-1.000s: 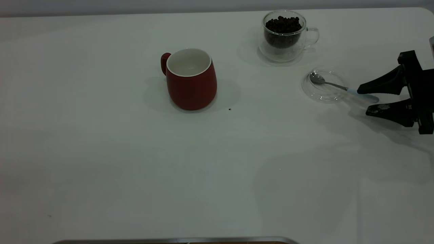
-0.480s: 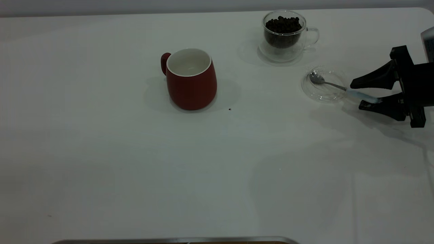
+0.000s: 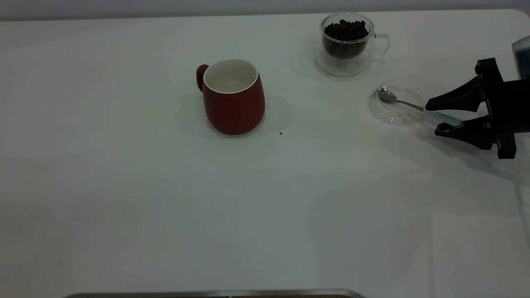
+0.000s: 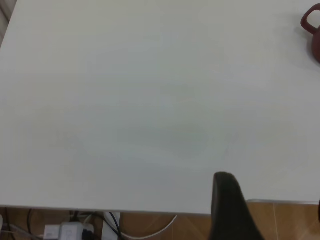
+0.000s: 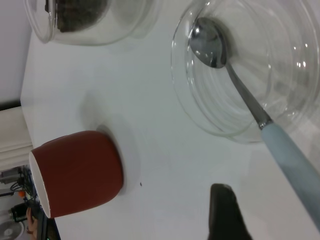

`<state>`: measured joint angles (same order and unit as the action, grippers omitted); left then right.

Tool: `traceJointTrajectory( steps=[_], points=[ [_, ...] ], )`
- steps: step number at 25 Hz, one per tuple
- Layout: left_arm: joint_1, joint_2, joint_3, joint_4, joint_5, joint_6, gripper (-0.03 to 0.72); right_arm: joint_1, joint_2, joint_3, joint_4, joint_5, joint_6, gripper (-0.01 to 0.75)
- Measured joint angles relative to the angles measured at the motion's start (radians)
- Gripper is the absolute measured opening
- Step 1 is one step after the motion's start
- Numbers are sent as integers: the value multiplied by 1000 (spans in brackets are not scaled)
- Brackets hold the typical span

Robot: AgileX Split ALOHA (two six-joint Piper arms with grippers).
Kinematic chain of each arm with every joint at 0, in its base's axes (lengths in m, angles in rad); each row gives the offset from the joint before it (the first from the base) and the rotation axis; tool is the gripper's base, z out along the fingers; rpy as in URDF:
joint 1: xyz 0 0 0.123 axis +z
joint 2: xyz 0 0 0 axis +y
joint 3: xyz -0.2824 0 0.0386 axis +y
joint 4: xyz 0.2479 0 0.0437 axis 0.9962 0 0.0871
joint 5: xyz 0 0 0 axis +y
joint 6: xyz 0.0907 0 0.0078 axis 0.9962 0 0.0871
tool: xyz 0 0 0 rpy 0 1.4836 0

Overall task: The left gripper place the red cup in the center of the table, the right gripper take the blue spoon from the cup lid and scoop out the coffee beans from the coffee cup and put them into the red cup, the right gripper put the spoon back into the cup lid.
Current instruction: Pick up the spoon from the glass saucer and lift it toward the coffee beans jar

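Exterior view: right claw [image 3: 431,120] straddles blue spoon [image 3: 444,117] handle.

Beyond the table's [image 3: 124,198] far edge ran a pale wall [image 3: 165,6], while below its near edge lay wooden flooring [image 4: 150,227] with white cables [image 4: 145,231].

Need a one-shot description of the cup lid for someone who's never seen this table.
On the white table, go to the right side, just in front of the coffee cup full of dark beans. The cup lid is the flat, clear glass disc lying there. Unlike both cups it is shallow, and the blue spoon rests its metal bowl in it.
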<state>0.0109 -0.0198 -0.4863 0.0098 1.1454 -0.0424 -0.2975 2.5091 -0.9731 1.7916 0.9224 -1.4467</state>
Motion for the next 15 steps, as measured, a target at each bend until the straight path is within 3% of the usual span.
traceJointTrajectory(
  steps=[10,15],
  points=[
    [0,0,0,0,0,-1,482,0,0,0,-29,-1,18,465],
    [0,0,0,0,0,-1,482,0,0,0,-30,-1,18,401]
  ],
)
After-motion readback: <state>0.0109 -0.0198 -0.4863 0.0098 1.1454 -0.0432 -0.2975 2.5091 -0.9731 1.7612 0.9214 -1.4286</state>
